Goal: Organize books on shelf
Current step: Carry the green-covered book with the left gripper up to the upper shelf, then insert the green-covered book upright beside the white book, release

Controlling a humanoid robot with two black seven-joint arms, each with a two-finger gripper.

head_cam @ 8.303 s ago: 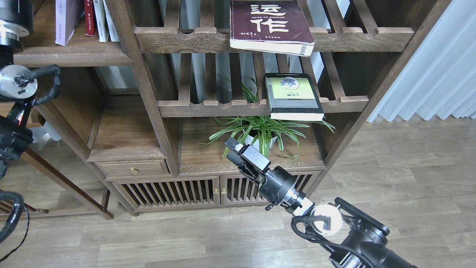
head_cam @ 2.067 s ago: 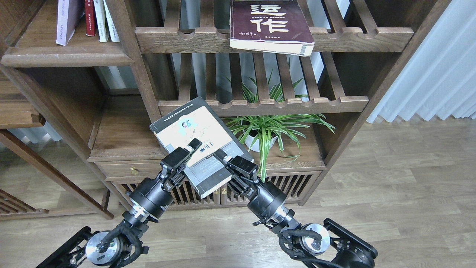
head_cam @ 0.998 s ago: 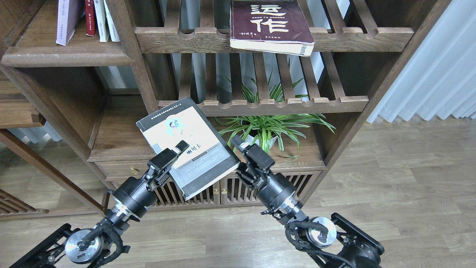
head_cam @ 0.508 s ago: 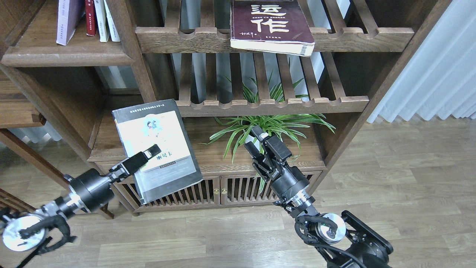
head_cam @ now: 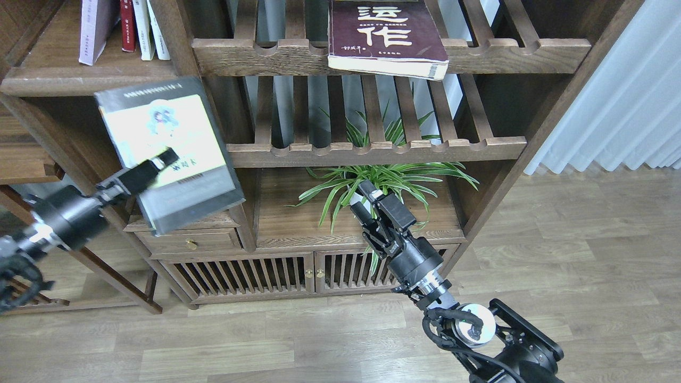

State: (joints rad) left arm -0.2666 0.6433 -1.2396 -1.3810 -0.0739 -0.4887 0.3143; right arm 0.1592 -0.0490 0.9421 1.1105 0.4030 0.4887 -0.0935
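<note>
My left gripper is shut on the black-bordered book with the yellow-green cover and holds it in the air, cover towards me, just below the solid plank shelf at the upper left. A pale lavender paperback stands on that shelf. The thick maroon book with white Chinese characters lies on the upper slatted rack. My right gripper is open and empty in front of the plant.
Slim red and white-spined volumes stand next to the lavender paperback. A potted spider plant sits on the lower board, under the empty middle slatted rack. A drawer and slatted cabinet doors lie below. A white curtain hangs at right.
My left gripper has carried the yellow-green book up and to the left, from in front of the drawer to just under the plank shelf. The right gripper has barely moved.
</note>
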